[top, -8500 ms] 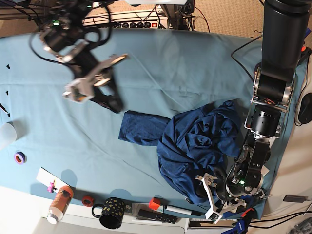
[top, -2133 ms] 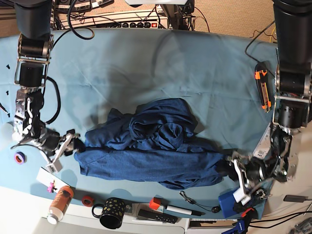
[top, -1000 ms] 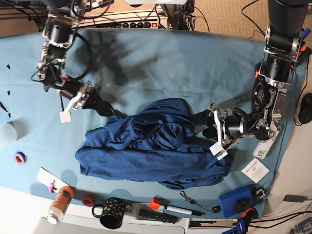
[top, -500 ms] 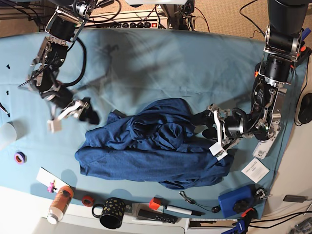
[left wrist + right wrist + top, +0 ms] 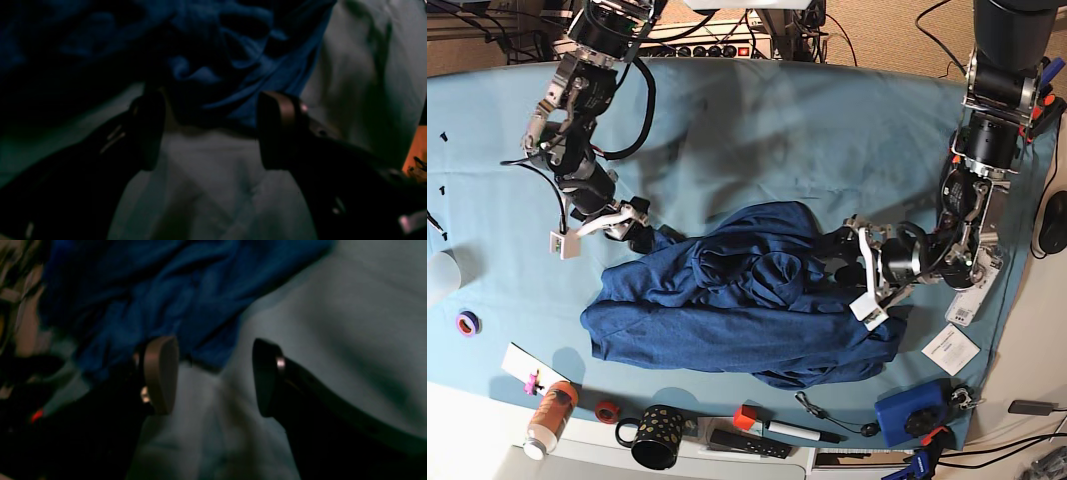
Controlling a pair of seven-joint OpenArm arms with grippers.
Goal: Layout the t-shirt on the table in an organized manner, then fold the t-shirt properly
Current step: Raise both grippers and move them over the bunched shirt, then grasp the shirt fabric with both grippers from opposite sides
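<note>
Left gripper (image 5: 210,130): jaws spread wide, nothing between them but bare cloth; the fingers (image 5: 278,130) sit low over the table (image 5: 360,83), tips right at the hem of the t-shirt (image 5: 233,60), not clamped on it. In base view this gripper (image 5: 855,272) is at the shirt's right edge, about mid-height of the heap, arm coming in from the table's right side

Right gripper (image 5: 213,373): also wide open, holding nothing. Its tan pad (image 5: 161,373) is just beside a fold of the t-shirt (image 5: 160,300), the other finger over bare table (image 5: 350,306). Whether the pad touches fabric, can't tell, frame is blurred. In base view it (image 5: 632,232) sits at the shirt's upper-left corner, arm reaching down from the table's far-left side

T-shirt (image 5: 737,300): crumpled navy heap, roughly central on the table (image 5: 777,130), nearer the front edge than the back. Bunched folds on top in the middle, a flatter band along its lower side. Not laid out

Around the shirt: below it along the table's front edge, a black mug (image 5: 655,436), an orange bottle (image 5: 549,418), a red tape roll (image 5: 606,411); lower right of it a blue box (image 5: 909,415) and a white card (image 5: 949,349); far left of it a purple tape ring (image 5: 467,323)
</note>
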